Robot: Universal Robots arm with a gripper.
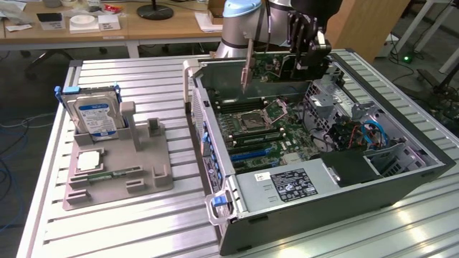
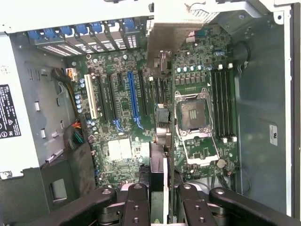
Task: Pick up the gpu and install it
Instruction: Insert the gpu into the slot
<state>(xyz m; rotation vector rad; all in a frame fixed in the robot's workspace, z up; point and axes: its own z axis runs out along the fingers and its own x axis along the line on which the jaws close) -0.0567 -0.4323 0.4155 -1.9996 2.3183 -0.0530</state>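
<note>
The robot's black two-fingered gripper is clenched on the gpu, a thin flat card with a green circuit-board face and a silver metal bracket at one end. It holds the card on edge in the air above the open grey metal computer case, over the end of the case farthest from the exterior camera and clear of the green motherboard below.

In the wrist view the black fingers press on either side of the card, which shows edge-on as a narrow strip running away from the gripper to the bracket.

What matters here is the alignment. The card's long axis runs parallel with the row of expansion slots, and its bracket end points at the case's rear wall, where the blue-tabbed slot covers sit. The long blue slot appears to lie a little to one side of the card's lower edge rather than directly under it (perspective makes the offset hard to judge). In the exterior view that slot lies nearer the camera than the hanging card.
</note>
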